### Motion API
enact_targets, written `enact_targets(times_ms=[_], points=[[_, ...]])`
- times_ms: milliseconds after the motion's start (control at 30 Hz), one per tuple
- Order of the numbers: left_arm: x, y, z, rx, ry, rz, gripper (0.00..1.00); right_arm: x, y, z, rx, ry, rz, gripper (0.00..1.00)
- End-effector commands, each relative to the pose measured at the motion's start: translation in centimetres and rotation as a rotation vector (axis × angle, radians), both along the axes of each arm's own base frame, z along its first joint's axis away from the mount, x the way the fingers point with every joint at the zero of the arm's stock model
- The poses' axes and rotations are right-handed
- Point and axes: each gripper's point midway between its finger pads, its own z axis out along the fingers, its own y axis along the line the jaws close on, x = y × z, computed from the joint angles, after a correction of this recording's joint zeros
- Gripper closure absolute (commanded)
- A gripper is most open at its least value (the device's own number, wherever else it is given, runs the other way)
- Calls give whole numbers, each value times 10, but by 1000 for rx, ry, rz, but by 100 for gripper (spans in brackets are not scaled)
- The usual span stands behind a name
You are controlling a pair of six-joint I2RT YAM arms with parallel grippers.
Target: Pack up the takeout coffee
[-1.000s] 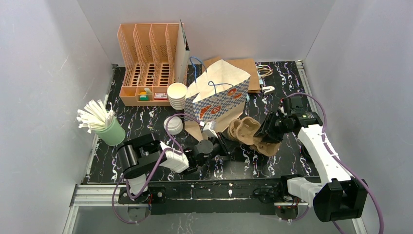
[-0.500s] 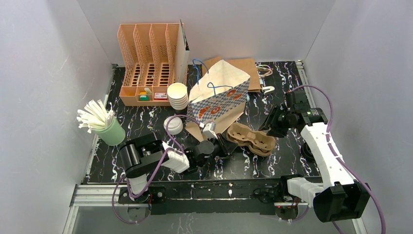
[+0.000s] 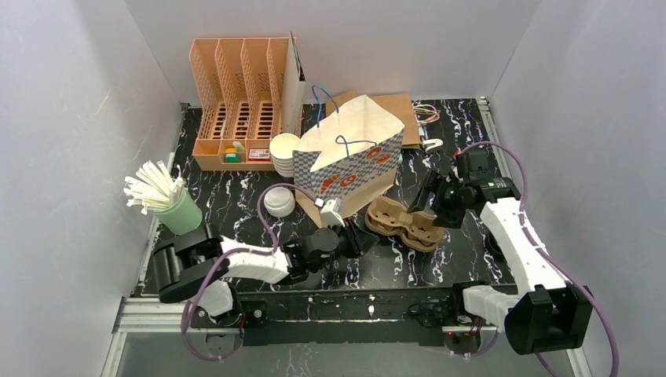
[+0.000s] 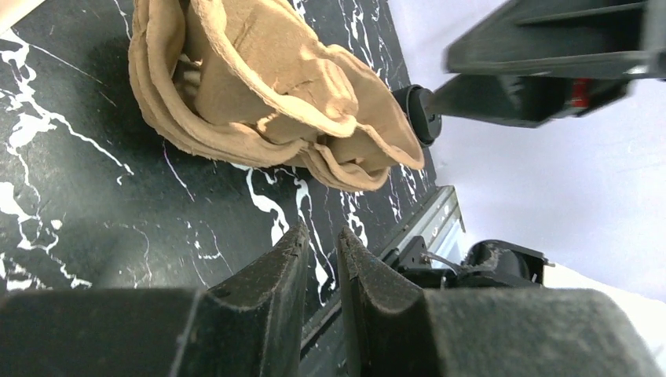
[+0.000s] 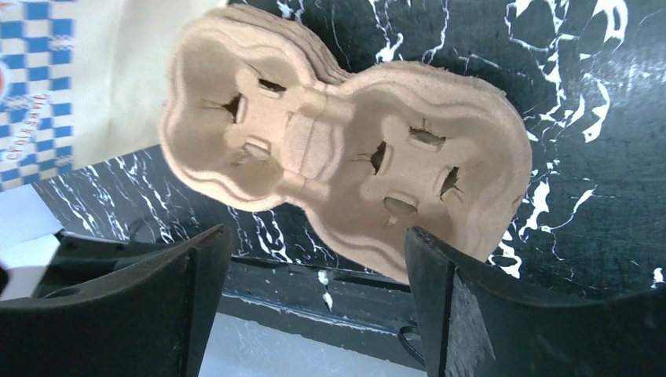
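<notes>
Two-cup pulp tray [image 5: 345,157] lies mid-worktop toward the near edge, just beside the paper bag [image 3: 345,161]. I judge it light and crushable, so I'd pinch its rim. My right end effector [image 5: 314,243] hangs spread above it; the left end effector [image 4: 322,236] is nearly pressed together, empty.

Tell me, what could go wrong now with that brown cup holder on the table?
The brown tray looks like several nested together, so the open right gripper may lift more than one. The paper bag stands close beside it, and the left gripper is close by too; a careless swing might tip the bag.
</notes>
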Motion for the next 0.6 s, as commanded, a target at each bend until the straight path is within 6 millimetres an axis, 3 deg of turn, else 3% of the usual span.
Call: enact_targets(times_ms=[0, 267, 567], points=[[-8, 23, -1, 75, 5, 22, 80, 5, 13, -16, 50, 1, 33, 11], [-22, 61, 13, 172, -8, 7, 76, 18, 18, -36, -55, 38, -19, 14], [-25, 139, 37, 402, -38, 93, 69, 26, 25, -58, -142, 72, -42, 11]])
